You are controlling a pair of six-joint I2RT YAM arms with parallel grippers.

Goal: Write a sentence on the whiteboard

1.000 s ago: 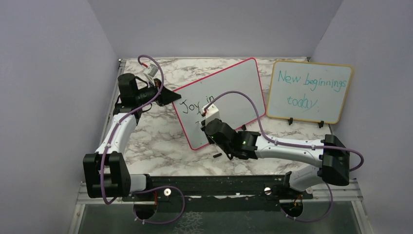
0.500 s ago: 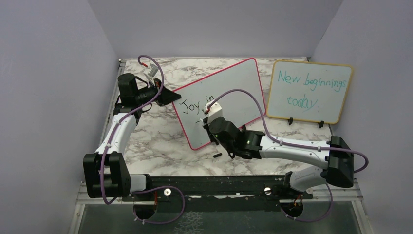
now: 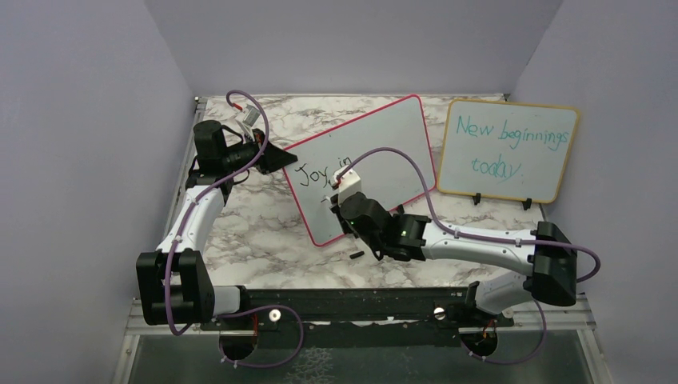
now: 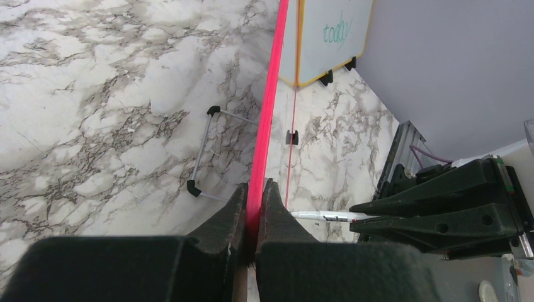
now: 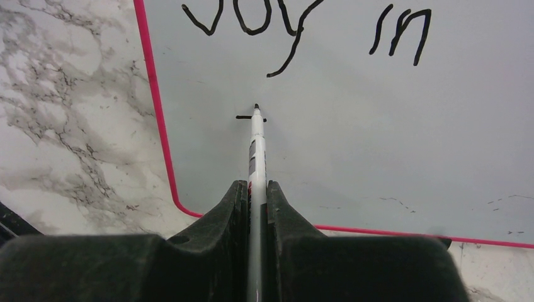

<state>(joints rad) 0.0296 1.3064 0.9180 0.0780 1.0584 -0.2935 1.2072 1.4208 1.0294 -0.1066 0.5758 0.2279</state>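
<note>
Centrally, whiteboard point(image 3: 384, 144) edge sat clamped in left gripper point(image 3: 280, 158); right gripper point(image 5: 255, 195) pinched marker point(image 5: 255, 145), tip touching board below sentence point(image 3: 322, 170) "Joy in". Marble table point(image 3: 256, 232), lilac walls point(image 3: 344, 40).

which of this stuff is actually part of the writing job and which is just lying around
In the job: red-framed whiteboard, black writing, marker in right pincer, left pincer clamping its edge.
Lying about: yellow-framed board, small black piece.
</note>
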